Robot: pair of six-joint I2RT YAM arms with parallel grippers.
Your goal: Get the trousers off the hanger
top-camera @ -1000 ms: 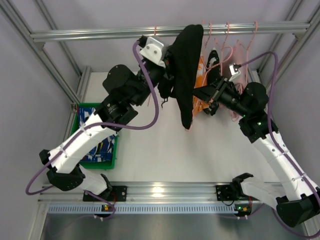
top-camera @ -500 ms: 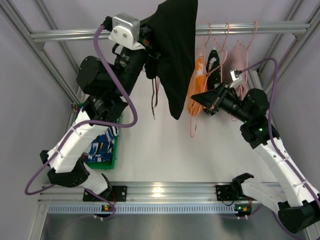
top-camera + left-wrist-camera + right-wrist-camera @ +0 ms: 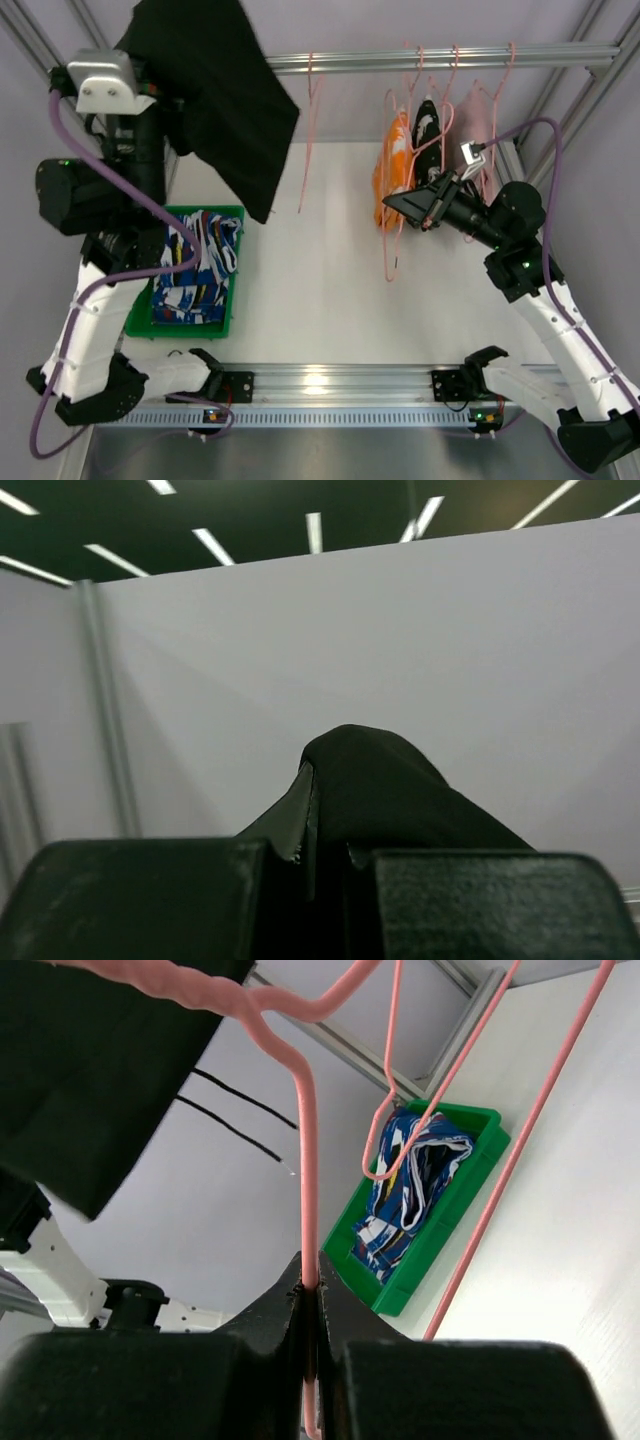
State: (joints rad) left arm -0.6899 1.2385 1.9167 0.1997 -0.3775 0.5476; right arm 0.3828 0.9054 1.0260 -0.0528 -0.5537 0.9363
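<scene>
Two pairs are off: blue trousers (image 3: 195, 270) lie in the bin (image 3: 232, 322) at the bench's (image 3: 330, 295) left edge. Your left tool (image 3: 325, 848) pinches the black trousers (image 3: 215, 90) above it, unreleased; your right tool (image 3: 312, 1305) clamps a pink hanger (image 3: 305, 1160).

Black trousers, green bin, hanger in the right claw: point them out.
Plain black cloth trousers (image 3: 215, 90): top view, mid-cloth.
Green plastic bin (image 3: 237, 270): top view, right rim.
Pink wire hanger (image 3: 306, 1160): right wrist view, straight upright wire.
</scene>
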